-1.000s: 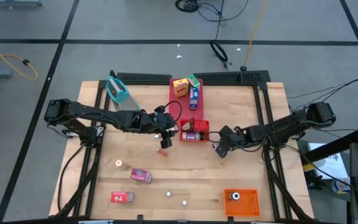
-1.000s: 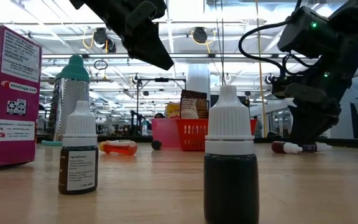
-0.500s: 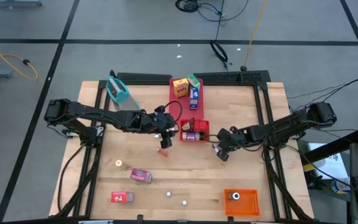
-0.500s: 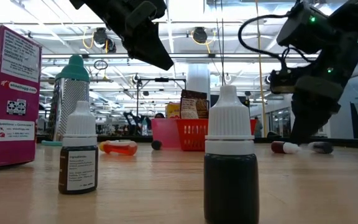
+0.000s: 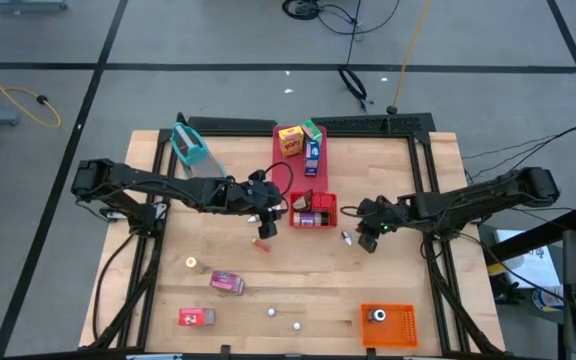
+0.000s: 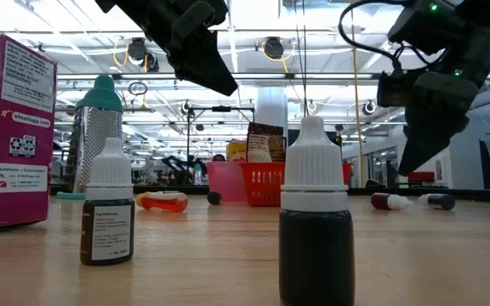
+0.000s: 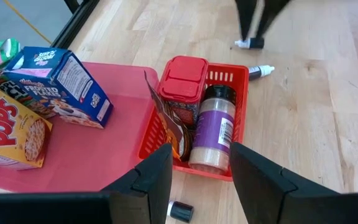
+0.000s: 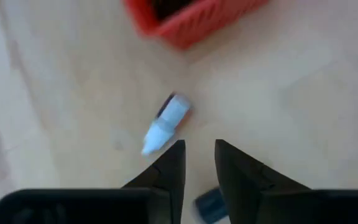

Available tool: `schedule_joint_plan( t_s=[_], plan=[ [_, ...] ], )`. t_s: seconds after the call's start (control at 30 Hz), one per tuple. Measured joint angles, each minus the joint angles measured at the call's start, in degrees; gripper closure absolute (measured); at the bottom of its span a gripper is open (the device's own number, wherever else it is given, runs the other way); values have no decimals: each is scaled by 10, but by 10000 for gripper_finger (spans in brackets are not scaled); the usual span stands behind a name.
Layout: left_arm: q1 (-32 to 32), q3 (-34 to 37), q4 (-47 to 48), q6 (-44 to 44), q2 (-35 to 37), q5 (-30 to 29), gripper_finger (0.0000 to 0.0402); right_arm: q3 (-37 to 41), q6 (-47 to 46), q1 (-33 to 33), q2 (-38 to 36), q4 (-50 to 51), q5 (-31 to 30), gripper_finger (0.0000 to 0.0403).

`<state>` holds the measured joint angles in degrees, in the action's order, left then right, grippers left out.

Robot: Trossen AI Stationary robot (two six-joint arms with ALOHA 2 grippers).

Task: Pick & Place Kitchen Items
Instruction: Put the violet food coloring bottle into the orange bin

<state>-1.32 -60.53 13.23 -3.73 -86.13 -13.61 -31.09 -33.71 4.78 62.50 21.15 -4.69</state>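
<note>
Your right gripper, jaws narrow and empty, hangs right of centre over the small dropper bottle lying there: light, rigid, roll-prone, so pinch its body.

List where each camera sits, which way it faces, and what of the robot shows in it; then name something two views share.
High view: overhead, straight down on the table; both arms show, left pincer, right pincer.
Low view: table height, level across dropper bottles; arms enter from above.
Left wrist view: past its own open fingers onto the red basket.
Right wrist view: past its own fingers down at a small lying bottle.
Shared: the red basket also shows in the high view.
</note>
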Motion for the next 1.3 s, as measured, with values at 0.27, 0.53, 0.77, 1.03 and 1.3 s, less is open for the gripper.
schedule_joint_plan(
  t_s=[0.27,0.53,0.77,1.03,1.3],
  plan=[
    [0,0,1,0,0,0,240,0,-13,-3,-61,35,51,340],
    [0,0,0,0,0,0,240,0,-62,-7,-73,158,64,302],
    [0,0,-1,1,0,0,240,0,-77,-11,-72,148,61,260],
    [0,0,-1,4,0,0,240,38,-111,-11,-52,85,62,227],
    [1,0,-1,5,0,0,240,58,-136,-11,-36,23,47,220]
  ],
)
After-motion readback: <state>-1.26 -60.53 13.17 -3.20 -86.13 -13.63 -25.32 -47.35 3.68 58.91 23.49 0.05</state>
